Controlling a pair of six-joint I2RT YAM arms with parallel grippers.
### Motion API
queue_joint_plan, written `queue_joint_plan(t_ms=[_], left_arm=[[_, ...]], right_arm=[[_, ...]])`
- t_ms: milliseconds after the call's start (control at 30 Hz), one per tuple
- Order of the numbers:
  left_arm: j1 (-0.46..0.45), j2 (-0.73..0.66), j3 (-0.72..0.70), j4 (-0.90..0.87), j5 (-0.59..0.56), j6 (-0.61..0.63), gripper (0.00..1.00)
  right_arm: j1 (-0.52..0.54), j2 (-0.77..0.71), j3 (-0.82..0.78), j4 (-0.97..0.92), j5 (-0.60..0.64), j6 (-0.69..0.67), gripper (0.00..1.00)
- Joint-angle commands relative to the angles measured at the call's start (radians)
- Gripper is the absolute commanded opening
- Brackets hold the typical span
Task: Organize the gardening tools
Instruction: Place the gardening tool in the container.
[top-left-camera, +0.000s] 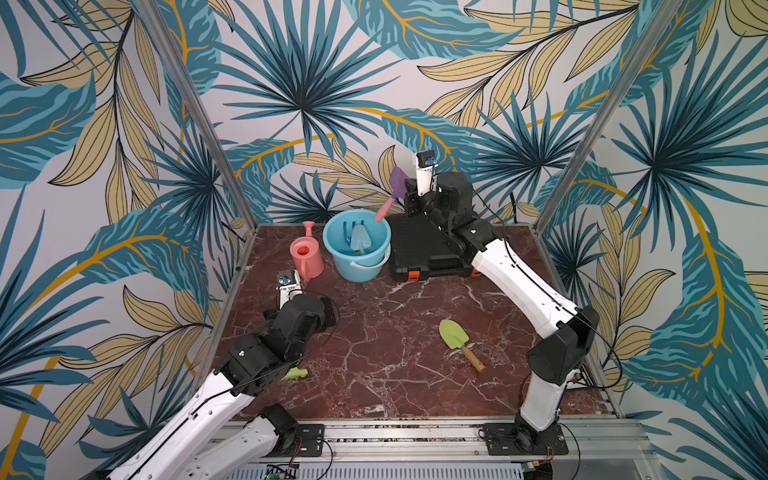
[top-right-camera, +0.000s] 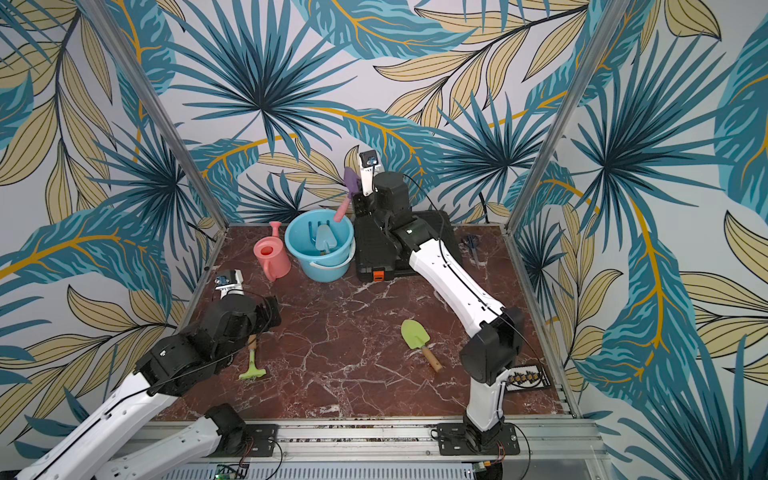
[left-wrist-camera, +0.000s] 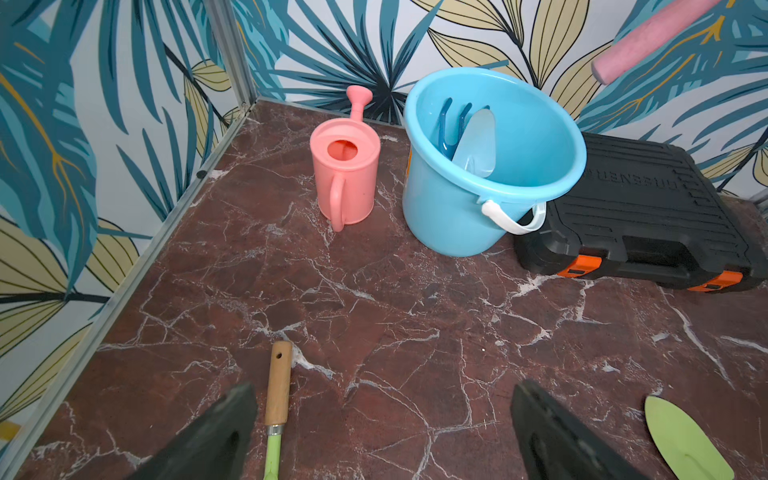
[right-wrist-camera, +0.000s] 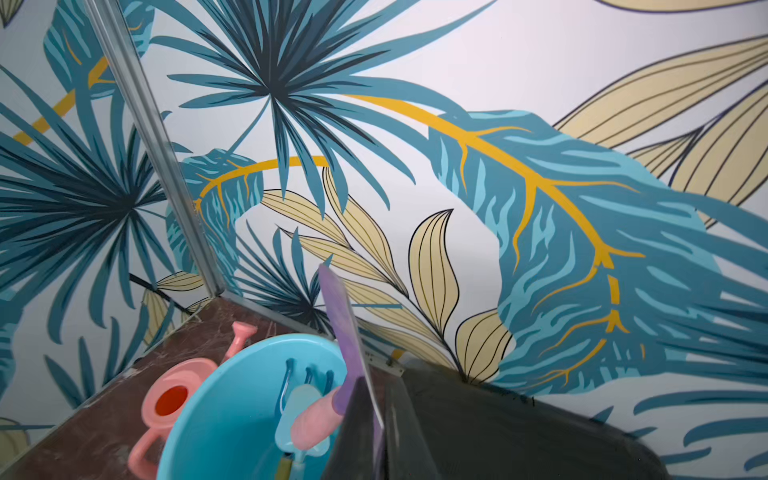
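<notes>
My right gripper (right-wrist-camera: 376, 411) is shut on the blade of the purple scoop (top-left-camera: 398, 179). It holds the scoop tilted above the blue bucket (top-left-camera: 361, 266), with the pink handle (top-left-camera: 382, 211) pointing down at the rim. A blue fork-rake (left-wrist-camera: 446, 124) and a pale blue trowel (left-wrist-camera: 476, 141) stand inside the bucket. The pink watering can (top-left-camera: 307, 259) stands upright beside it. My left gripper (left-wrist-camera: 384, 390) is open, low over the front left. The green hoe's wooden handle (left-wrist-camera: 278, 382) lies loose by one finger. The lime trowel (top-left-camera: 454, 334) lies front right.
A black case with orange latches (top-left-camera: 419, 245) lies at the back right, under my right arm. Blue-handled scissors (top-right-camera: 471, 243) lie beyond it near the right wall. Metal frame posts and patterned walls close the marble table (top-left-camera: 374, 374) on three sides.
</notes>
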Motion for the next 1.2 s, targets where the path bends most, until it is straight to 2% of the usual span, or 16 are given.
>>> queue_joint_plan(t_ms=[0, 33, 133, 300, 433, 533, 733, 833, 1167], left_arm=[[0.001, -0.042, 0.075, -0.039, -0.134, 0.012, 0.92], [0.003, -0.062, 0.082, -0.043, -0.174, 0.012, 0.99], [0.021, -0.119, 0.082, -0.054, -0.248, -0.010, 1.00], [0.103, -0.241, 0.063, -0.110, -0.296, -0.098, 1.00], [0.141, -0.357, 0.007, -0.130, -0.336, -0.157, 1.00], [0.150, -0.434, -0.041, -0.134, -0.335, -0.190, 1.00], [0.152, -0.539, -0.099, -0.173, -0.332, -0.284, 1.00], [0.152, -0.563, -0.110, -0.195, -0.321, -0.321, 1.00], [0.152, -0.622, -0.101, -0.280, -0.303, -0.365, 1.00]], right_arm=[[-0.023, -0.030, 0.068, 0.034, 0.062, -0.031, 0.00], [-0.030, -0.030, 0.094, 0.047, 0.084, -0.042, 0.00], [-0.042, -0.029, 0.141, 0.092, 0.151, -0.070, 0.00], [-0.047, -0.013, 0.221, 0.172, 0.326, -0.169, 0.00], [-0.047, 0.003, 0.230, 0.322, 0.499, -0.261, 0.00], [-0.048, 0.052, 0.253, 0.458, 0.572, -0.356, 0.00], [-0.047, 0.197, 0.360, 0.532, 0.597, -0.513, 0.00], [-0.048, 0.258, 0.369, 0.588, 0.566, -0.573, 0.00], [-0.046, 0.403, 0.405, 0.616, 0.472, -0.626, 0.00]])
